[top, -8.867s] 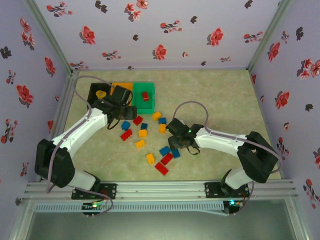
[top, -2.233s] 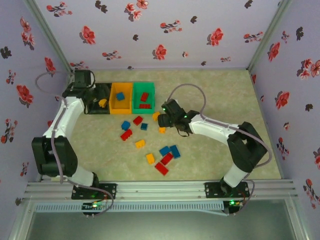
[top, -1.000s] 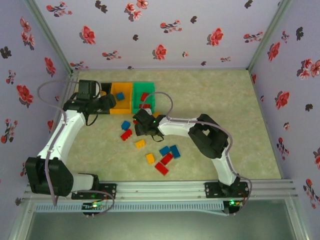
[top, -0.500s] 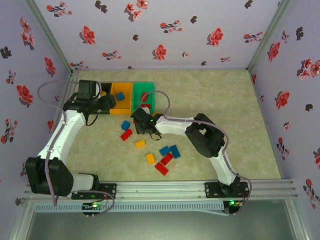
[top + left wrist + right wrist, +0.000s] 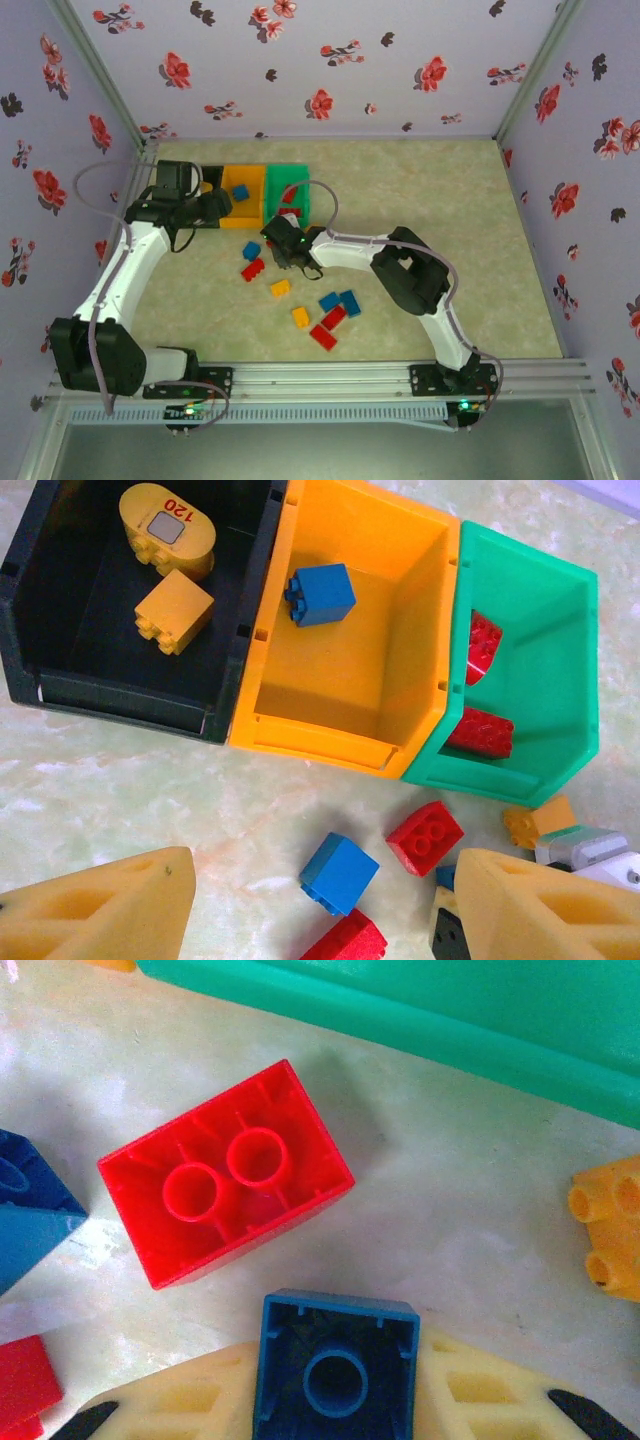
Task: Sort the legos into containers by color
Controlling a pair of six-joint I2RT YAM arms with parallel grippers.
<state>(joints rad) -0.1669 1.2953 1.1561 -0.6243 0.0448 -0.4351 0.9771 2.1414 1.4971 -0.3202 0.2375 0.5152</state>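
Observation:
The black bin [image 5: 120, 690] holds two yellow bricks, the orange-yellow bin [image 5: 330, 742] one blue brick [image 5: 320, 594], and the green bin [image 5: 545, 730] red bricks [image 5: 480, 730]. My left gripper [image 5: 318, 868] [image 5: 220, 204] hangs open over the black bin. My right gripper [image 5: 335, 1400] [image 5: 283, 246] is shut on a small blue brick [image 5: 335, 1370], hollow side up, just off the green bin's wall [image 5: 450, 1020]. An upturned red brick [image 5: 225, 1188] lies beside it.
Several loose bricks lie mid-table: a blue brick [image 5: 251, 250], a red brick [image 5: 253, 269], yellow ones [image 5: 281, 288] [image 5: 300, 317], and a blue and red cluster [image 5: 338, 308]. An orange brick [image 5: 608, 1222] lies right of the right gripper. The floor to the right is open.
The right arm swung from mid-table to the bricks before the green bin and now holds a blue brick. The left arm moved over to the black bin. Little moved in the last second.

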